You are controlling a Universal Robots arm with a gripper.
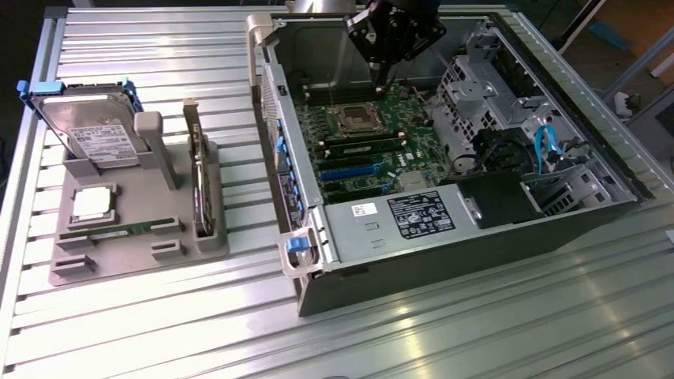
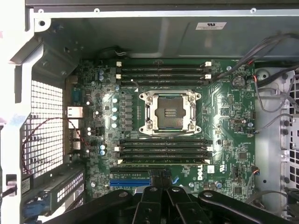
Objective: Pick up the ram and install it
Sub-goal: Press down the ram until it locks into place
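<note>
Above the open computer case, the gripper hangs with its jaws closed together and nothing between them; in the wrist view the black fingers meet at a point over the lower slots of the motherboard. Directly under the fingertips lies the green board with its empty processor socket at the centre, banks of dark memory slots on either side of it. In the exterior view the fingertips sit over the board just beside the socket, near the far wall of the case.

The ram is well apart from the gripper, at the exterior view's left: a thin green stick standing on its long edge in the slots of the grey holder tray on the ribbed metal table. On the same tray a silver hard drive with blue tabs stands tilted in its cradle, an expansion card stands on edge along the tray's side nearest the case, and a square processor rests flat above the ram.
</note>
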